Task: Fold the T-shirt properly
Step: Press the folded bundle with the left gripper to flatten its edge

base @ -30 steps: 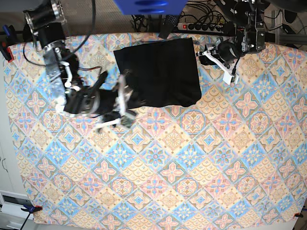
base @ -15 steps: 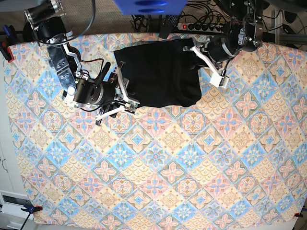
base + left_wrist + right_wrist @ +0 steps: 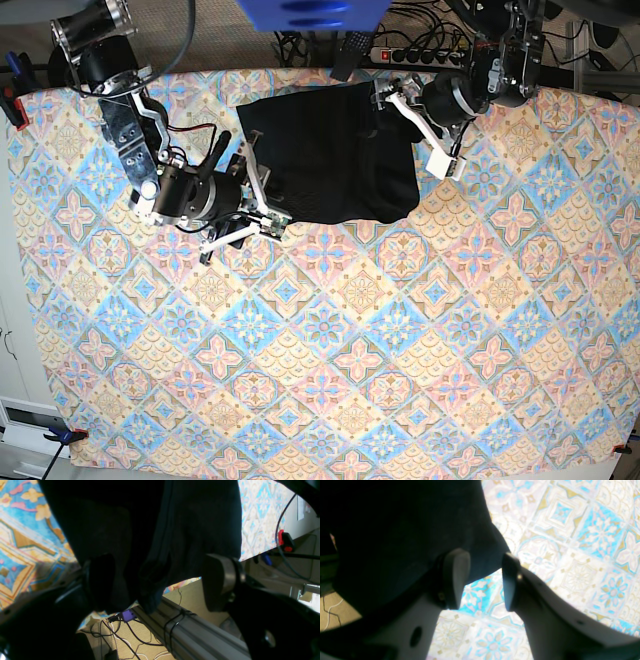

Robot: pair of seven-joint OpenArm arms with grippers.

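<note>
Left gripper (image 3: 160,585), jaws spread wide around the far corner of the T-shirt (image 3: 330,150), a bunched fold of black cloth hanging between the fingers (image 3: 220,580) without being pinched. Right gripper (image 3: 485,580), jaws partly apart, set at the near left corner of the same shirt; cloth edge lying against one finger (image 3: 455,577), gap otherwise showing bare tablecloth (image 3: 400,330). T-shirt folded into a dark rectangle at the far middle of the patterned tablecloth, between both arms. Cables and a power strip (image 3: 425,55) beyond the table's far edge.
</note>
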